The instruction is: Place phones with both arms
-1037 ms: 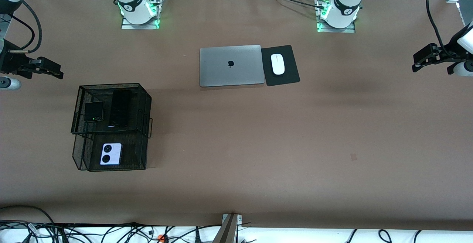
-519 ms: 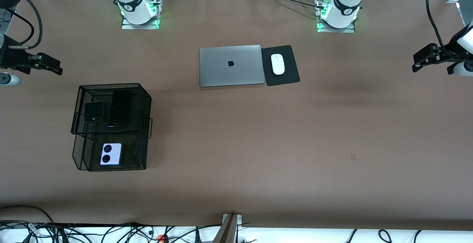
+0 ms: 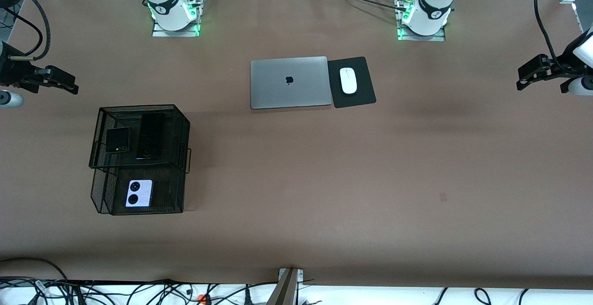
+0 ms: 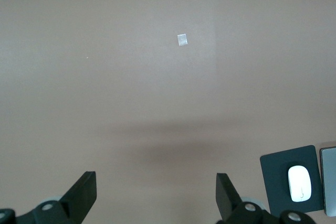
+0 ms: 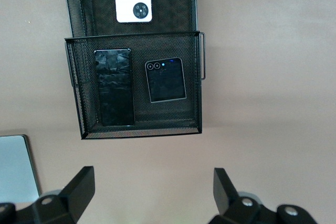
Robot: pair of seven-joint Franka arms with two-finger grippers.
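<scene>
A two-tier black wire-mesh rack [image 3: 139, 156] stands on the brown counter [image 3: 324, 180] toward the right arm's end. Its upper tier holds the small squarish black folded phone [image 3: 117, 139] and, beside it, the long thin black phone [image 3: 151, 136], both lying flat. The lower tier, nearer the front camera, holds the lavender phone [image 3: 139, 193], face showing two black circles.

The right tool [image 3: 58, 82] hangs above the counter's edge at the right arm's end, fingers spread wide, grasping nothing; its wrist view looks down on the rack and all three phones. The left tool [image 3: 533, 71] hangs above the counter at the left arm's end, likewise released and empty.

A closed grey laptop [image 3: 289, 82] lies at mid-counter near the arm bases. Just beside it, a white mouse [image 3: 348, 80] rests on a black mouse pad [image 3: 363, 94].
</scene>
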